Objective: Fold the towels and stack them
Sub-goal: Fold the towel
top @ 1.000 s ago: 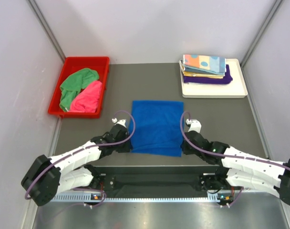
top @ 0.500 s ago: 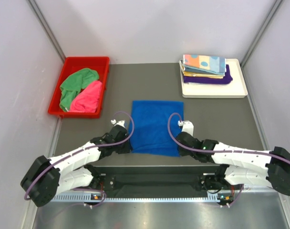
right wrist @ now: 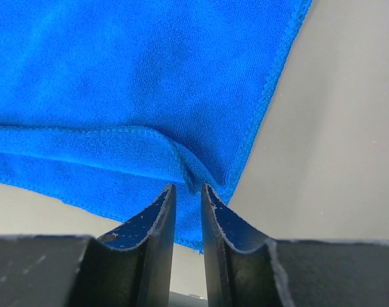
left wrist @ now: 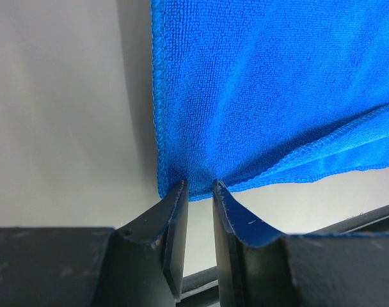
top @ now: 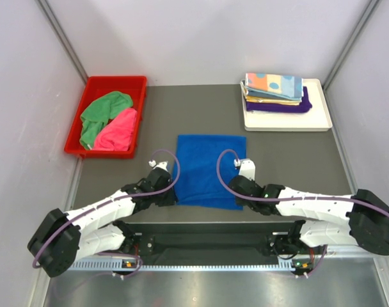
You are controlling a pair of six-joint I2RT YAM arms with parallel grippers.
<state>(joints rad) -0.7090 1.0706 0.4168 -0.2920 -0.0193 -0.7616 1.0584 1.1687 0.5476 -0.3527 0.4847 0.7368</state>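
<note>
Blue towel [top: 210,169], near corners at jaws

No text, label, brand, number or sign can be read in any view.

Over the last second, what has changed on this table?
The right gripper shifted slightly left at the blue towel's near right corner. The left gripper, the red bin and the folded stack stayed put.
</note>
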